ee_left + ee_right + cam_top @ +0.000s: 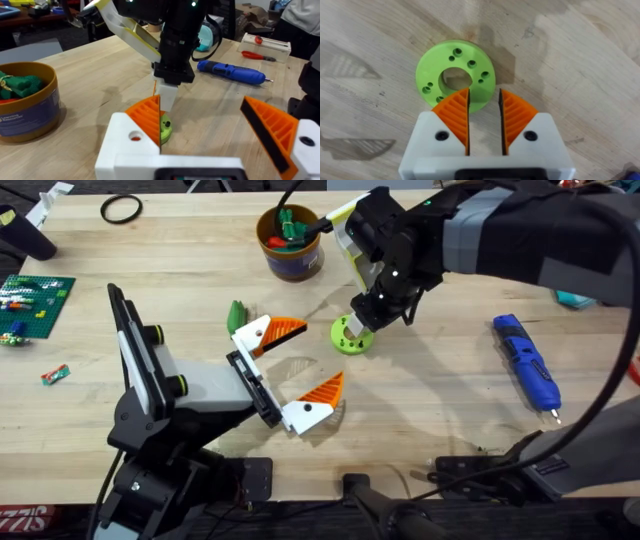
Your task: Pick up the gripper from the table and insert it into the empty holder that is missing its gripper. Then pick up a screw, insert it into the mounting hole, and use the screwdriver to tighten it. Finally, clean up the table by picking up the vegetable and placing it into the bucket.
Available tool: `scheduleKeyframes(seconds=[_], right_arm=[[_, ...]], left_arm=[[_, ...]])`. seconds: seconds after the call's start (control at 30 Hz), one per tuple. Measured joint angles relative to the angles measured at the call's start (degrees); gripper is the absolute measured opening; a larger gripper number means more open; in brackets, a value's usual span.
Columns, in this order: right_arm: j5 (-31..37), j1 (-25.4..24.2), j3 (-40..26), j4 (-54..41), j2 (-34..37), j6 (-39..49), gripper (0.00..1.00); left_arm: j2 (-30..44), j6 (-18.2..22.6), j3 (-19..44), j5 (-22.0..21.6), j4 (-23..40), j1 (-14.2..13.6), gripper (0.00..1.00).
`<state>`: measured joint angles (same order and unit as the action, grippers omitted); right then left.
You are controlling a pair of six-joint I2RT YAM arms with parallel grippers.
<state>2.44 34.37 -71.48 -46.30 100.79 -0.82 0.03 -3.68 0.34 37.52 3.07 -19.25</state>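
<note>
closest to the overhead cam is my left arm, its left gripper (306, 370) spread wide open w/ nothing btwn the orange pads, hovering over bare table (430, 420) at mid-front. just beside its far finger lies the vegetable (237, 315), small dark-green piece, flat on the wood. my right gripper (357, 326) reaches in from the right and points straight down onto the lime-green disc (350, 337); in the right wrist view its fingers (455, 112) are nearly together, a narrow gap left, tips over the disc's (437, 65) near rim, and i can't tell if anything is pinched btwn them. in the left wrist view the right gripper (166, 97) hovers upright above that disc (165, 127).

bucket (289, 258) sits toward the far edge, left of the right arm, w/ green and red bits inside. screwdriver (527, 365) lies flat well off to the right, bit pointing toward the front edge.
</note>
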Motion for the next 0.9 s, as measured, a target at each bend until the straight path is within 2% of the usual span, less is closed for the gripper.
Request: scheduleKeyframes(seconds=[0.2,0.37,0.47,0.63,0.67,0.73,0.9], right_arm=[[-0.15,0.0,-0.05,-0.92,0.0,-0.24,0.312],[-0.32,-0.02,-2.38,-6.31,-0.75,-0.48,0.312],[-0.83,-0.02,-3.34,-9.09,-3.73,-0.76,0.312],[-1.66,-0.04,-3.6,-12.15,-12.76,-2.11,0.312],[-2.15,-0.04,-2.4,-8.2,-17.49,-3.55,0.312],[-2.79,-0.04,-0.09,-4.46,-19.07,-4.19,0.312],[-3.87,-0.02,6.54,0.57,-16.45,-5.16,0.312]], left_arm=[[0.0,-0.02,0.0,0.0,0.0,0.0,0.987],[0.0,-0.02,0.0,0.0,0.0,0.0,0.987],[0.02,-0.02,0.0,0.02,0.0,0.0,0.987],[0.02,-0.02,0.0,0.0,0.0,0.0,0.986],[0.02,-0.02,0.0,0.0,0.0,0.0,0.986],[0.0,-0.02,0.0,0.0,0.0,0.0,0.986],[0.02,-0.02,0.0,0.02,0.0,0.0,0.986]])
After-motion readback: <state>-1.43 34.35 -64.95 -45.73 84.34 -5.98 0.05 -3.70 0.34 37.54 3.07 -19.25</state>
